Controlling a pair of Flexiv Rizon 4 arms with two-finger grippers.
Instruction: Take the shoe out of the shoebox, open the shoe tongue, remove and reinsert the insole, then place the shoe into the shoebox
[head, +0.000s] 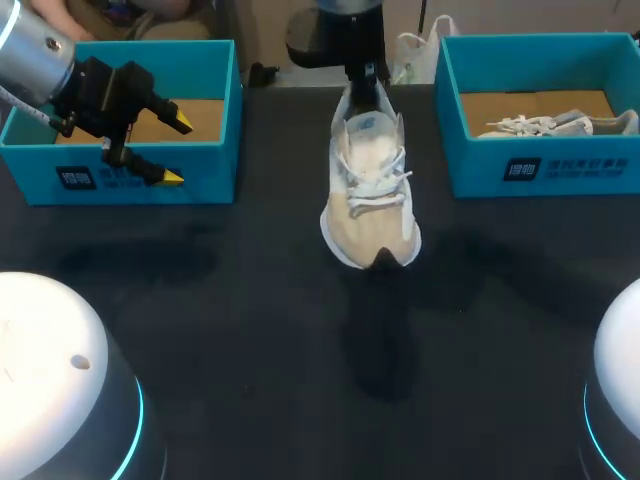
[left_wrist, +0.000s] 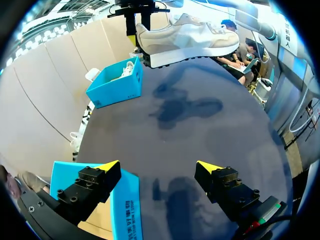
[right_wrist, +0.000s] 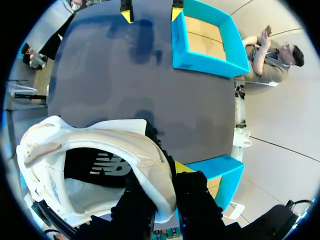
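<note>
Looks like a robotics lab test bench, not a shop or anyone's home. It's a plain dark surface (head: 250, 330) with the left base (head: 50, 380) and right base (head: 620, 370), both white domes with glowing blue rings. The left shoebox (head: 130, 180) and right shoebox (head: 540, 170) are matching teal props. The right hand (head: 365, 85) pinches a beige sneaker (head: 372, 190) by the heel. The left hand (head: 177, 150) hangs spread wide over the left shoebox's front wall.

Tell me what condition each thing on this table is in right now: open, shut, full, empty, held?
shoe, lifted clear of the table, held by its heel collar, laced.
right end effector, shut on the shoe's heel collar.
left end effector, open, holding nothing, above the left shoebox.
left shoebox, lidless, empty where visible.
right shoebox, lidless, holding a second shoe.
second shoe, lying inside the right shoebox.
</note>
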